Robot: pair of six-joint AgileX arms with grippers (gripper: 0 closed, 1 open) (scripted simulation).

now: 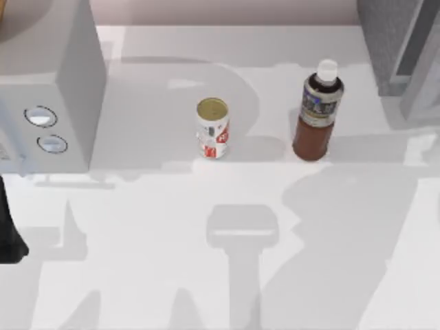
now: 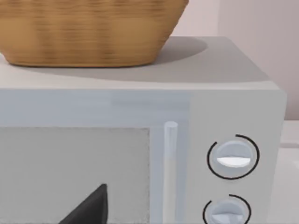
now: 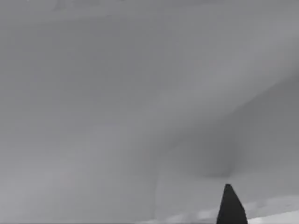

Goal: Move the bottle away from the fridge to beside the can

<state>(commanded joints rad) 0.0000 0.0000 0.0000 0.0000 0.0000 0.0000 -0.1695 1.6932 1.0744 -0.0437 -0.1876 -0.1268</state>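
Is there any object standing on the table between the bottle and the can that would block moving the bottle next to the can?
Nothing visible does. In the top view the bottle stands upright to the right of the can, near the fridge, and only bare table lies between them.

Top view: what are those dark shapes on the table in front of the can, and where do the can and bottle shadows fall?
Top view: grey arm-shaped shadows lie on the table in front of the can; the can and the bottle cast soft shadows toward the right. Left wrist view: the basket shades the microwave top.
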